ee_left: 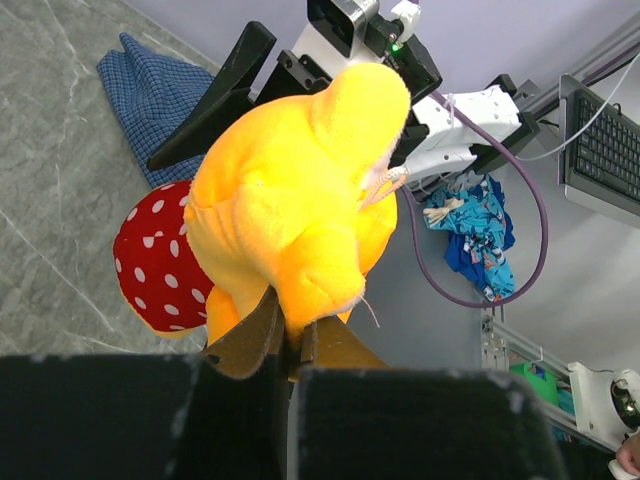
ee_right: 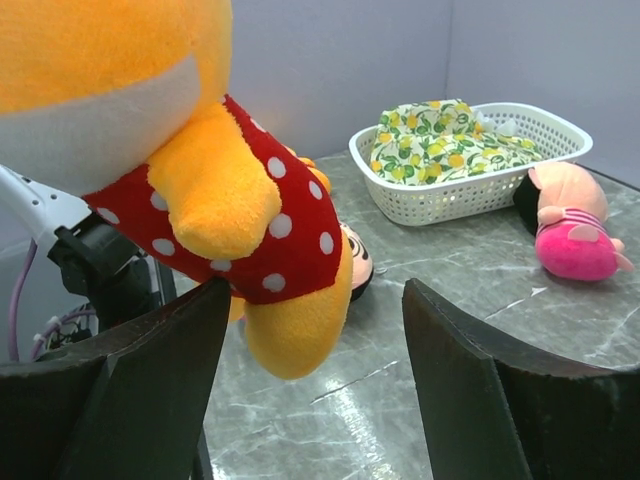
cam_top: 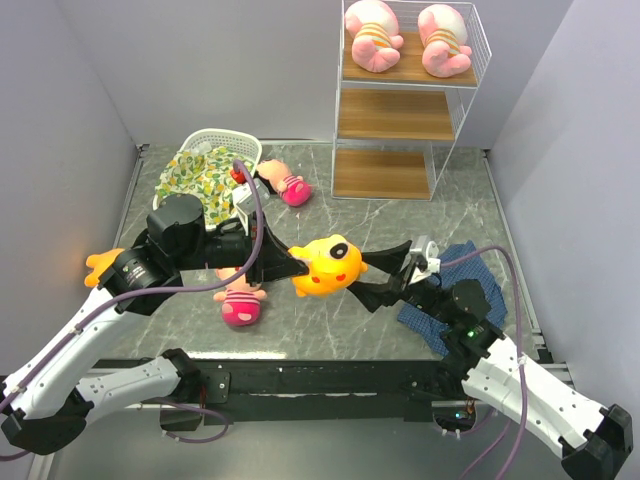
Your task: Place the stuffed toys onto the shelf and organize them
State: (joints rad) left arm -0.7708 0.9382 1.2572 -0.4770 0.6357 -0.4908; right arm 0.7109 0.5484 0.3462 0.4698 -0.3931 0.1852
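My left gripper (cam_top: 296, 262) is shut on an ear of an orange-yellow bear (cam_top: 326, 265) in a red dotted shirt and holds it above the table; the left wrist view shows the pinch (ee_left: 290, 335) on the bear (ee_left: 300, 180). My right gripper (cam_top: 380, 272) is open, its fingers either side of the bear's leg (ee_right: 300, 320), not closed on it. Two pink striped piglets (cam_top: 373, 35) (cam_top: 443, 40) lie on the top board of the shelf (cam_top: 395, 115). One pink doll (cam_top: 285, 183) lies by the basket, another (cam_top: 240, 302) under my left arm. A second bear (cam_top: 100, 265) peeks out at far left.
A white lattice basket (cam_top: 213, 140) with a green-yellow cloth (cam_top: 200, 180) stands at the back left. A blue plaid cloth (cam_top: 462, 290) lies under my right arm. The shelf's middle and bottom boards hold nothing. Grey walls close in both sides.
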